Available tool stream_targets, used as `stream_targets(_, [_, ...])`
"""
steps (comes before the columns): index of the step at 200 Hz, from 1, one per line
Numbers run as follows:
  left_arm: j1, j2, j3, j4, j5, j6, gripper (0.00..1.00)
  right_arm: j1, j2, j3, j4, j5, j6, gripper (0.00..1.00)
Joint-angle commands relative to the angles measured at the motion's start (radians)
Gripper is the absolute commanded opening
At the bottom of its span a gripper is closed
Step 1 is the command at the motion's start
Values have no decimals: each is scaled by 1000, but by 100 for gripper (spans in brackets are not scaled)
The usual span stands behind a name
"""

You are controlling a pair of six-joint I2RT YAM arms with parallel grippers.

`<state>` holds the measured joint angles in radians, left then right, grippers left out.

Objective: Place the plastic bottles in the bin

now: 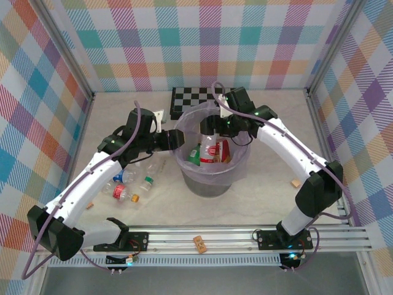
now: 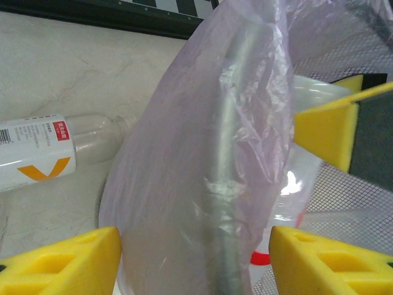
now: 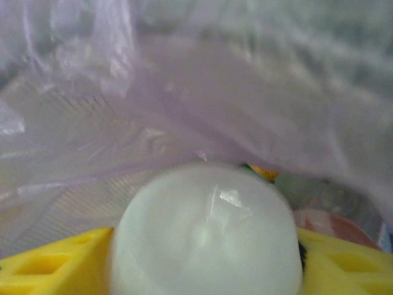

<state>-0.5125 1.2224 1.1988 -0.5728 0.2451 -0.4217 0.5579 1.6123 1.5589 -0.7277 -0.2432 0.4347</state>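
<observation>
The bin (image 1: 212, 178), a grey bucket lined with a lavender bag, stands mid-table. It holds several plastic bottles, among them a green one (image 1: 195, 153). My right gripper (image 1: 212, 126) hangs over the bin, open. A clear bottle (image 1: 210, 150) with a red label stands upright just under it. In the right wrist view that bottle's pale base (image 3: 206, 236) is blurred between my fingers (image 3: 55, 264). My left gripper (image 2: 195, 264) is open astride the bin's left rim (image 2: 227, 153), with the bag bulging between its pads (image 2: 61, 264). More bottles (image 1: 126, 178) lie on the table left of the bin.
A checkerboard (image 1: 193, 101) lies behind the bin. Small tan blocks sit at the front rail (image 1: 199, 243), at the right (image 1: 295, 182) and at the left (image 1: 89, 205). A white-labelled bottle (image 2: 37, 153) lies beside the bin. Plaid walls enclose the table.
</observation>
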Motion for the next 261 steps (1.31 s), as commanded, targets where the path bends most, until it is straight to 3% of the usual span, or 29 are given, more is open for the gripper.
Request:
stream_targets(1, [-13, 8, 5, 19, 17, 7, 64, 5, -63, 60, -105, 57, -34, 75])
stream_targets(23, [-16, 12, 2, 28, 13, 6, 63, 6, -87, 89, -170, 101, -64, 72])
stream_targets(56, [-29, 35, 5, 42, 17, -2, 62, 41, -48, 112, -189, 74, -84, 57])
stream_targets(121, [-47, 23, 3, 45, 11, -14, 60, 126, 63, 31, -67, 43, -22, 42])
stream_targets(159, [-49, 22, -1, 49, 12, -17, 60, 131, 57, -30, -1, 26, 10, 41])
stream_targets(206, [-54, 38, 4, 67, 20, -25, 59, 122, -23, 61, -73, 77, -37, 42])
stream_targets(261, [-97, 108, 72, 69, 29, -11, 59, 20, -171, 122, -169, 53, -85, 47])
